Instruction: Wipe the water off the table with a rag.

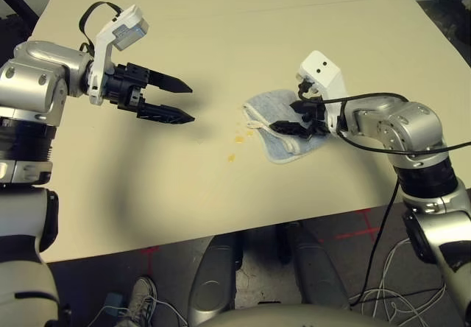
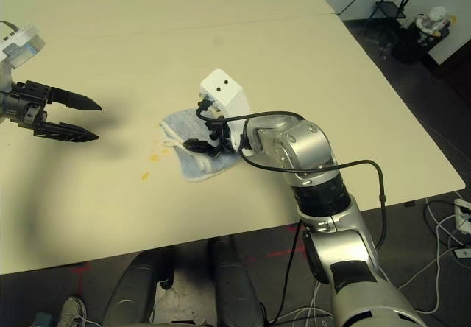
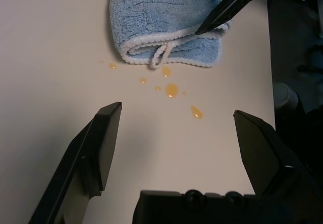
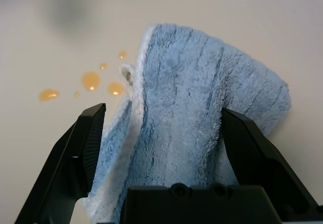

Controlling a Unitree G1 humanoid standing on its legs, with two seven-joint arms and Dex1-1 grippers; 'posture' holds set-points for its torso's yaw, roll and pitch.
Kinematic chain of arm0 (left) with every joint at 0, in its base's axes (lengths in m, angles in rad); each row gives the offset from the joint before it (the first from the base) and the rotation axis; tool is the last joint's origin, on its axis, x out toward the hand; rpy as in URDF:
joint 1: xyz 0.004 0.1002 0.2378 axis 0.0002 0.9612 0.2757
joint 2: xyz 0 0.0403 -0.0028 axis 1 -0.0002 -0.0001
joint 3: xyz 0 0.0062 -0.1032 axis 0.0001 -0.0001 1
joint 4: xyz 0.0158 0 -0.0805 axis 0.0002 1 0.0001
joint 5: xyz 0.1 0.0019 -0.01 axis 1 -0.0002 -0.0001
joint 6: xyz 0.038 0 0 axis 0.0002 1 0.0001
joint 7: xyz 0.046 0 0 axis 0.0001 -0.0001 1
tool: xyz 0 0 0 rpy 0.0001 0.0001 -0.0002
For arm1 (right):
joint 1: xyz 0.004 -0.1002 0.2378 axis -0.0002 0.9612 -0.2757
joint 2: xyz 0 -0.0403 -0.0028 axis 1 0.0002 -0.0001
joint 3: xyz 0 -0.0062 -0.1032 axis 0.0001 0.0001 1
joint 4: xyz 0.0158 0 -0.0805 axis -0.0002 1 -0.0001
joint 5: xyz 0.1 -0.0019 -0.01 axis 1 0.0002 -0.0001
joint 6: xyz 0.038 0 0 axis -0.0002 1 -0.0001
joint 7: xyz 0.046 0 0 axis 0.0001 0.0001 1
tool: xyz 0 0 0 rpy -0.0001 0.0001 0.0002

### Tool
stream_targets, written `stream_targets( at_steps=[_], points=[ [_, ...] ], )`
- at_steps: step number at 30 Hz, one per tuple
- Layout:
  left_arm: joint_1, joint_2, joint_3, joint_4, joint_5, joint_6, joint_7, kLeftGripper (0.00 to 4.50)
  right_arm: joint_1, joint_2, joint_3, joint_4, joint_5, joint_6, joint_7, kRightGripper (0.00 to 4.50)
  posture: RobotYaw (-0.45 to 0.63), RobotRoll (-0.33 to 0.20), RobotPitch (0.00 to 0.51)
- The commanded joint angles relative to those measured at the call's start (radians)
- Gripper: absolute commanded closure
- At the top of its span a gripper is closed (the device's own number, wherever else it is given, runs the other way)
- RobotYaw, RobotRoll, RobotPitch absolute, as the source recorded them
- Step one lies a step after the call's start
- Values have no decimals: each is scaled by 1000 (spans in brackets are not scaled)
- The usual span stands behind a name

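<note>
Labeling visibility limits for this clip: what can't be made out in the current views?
- Tabletop under the rag: covered by the cloth in all views, so any water beneath can't be told.
- Rag's full outline, left wrist view: cut off by the top edge.
- Rag near the right gripper, right wrist view: its fingers hide part.
- Left forearm, right eye view: cut off by the left edge.

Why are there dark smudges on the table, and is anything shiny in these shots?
Left eye view: a soft shadow spreads beside the left gripper on the table. Left wrist view: small bright glints sit on the yellowish drops. Right wrist view: glints there too, plus a blurry dark patch beyond them.
</note>
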Motion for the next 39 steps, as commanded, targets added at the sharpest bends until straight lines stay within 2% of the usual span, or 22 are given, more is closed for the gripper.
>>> stream_targets(
  at_steps=[1, 7, 13, 17, 22, 33, 36, 39],
  points=[
    [-6, 5, -17, -2, 4, -5, -6, 0, 13, -13, 71, 15, -29, -32, 11, 41, 173, 0, 278],
    [-2, 11, -14, -14, 1, 4, -6, 0, 18, -53, 186, 54, -127, -119, 11, 41, 183, 0, 279],
    [-1, 12, -8, -23, 3, 17, -6, 0, 22, -129, 315, 69, -278, -270, 50, 1772, 190, 0, 280],
    [-3, 8, -6, -24, 6, 22, -6, 0, 29, -141, 319, 99, -324, -308, 67, 3057, 188, 0, 281],
    [-3, 2, -4, -30, 8, 30, -6, 0, 16, -147, 299, 153, -374, -339, 75, 4302, 188, 0, 281],
    [-5, -13, -3, -43, 12, 48, -1, 0, -43, -145, 237, 403, -480, -455, 19, 4381, 180, 0, 286],
    [-6, -14, -4, -43, 13, 50, -2, 0, -44, -113, 218, 393, -442, -432, 63, 4383, 180, 0, 286],
    [-8, -15, -5, -42, 14, 51, 0, 0, -29, -54, 193, 275, -324, -299, 157, 4383, 180, 0, 288]
  ],
)
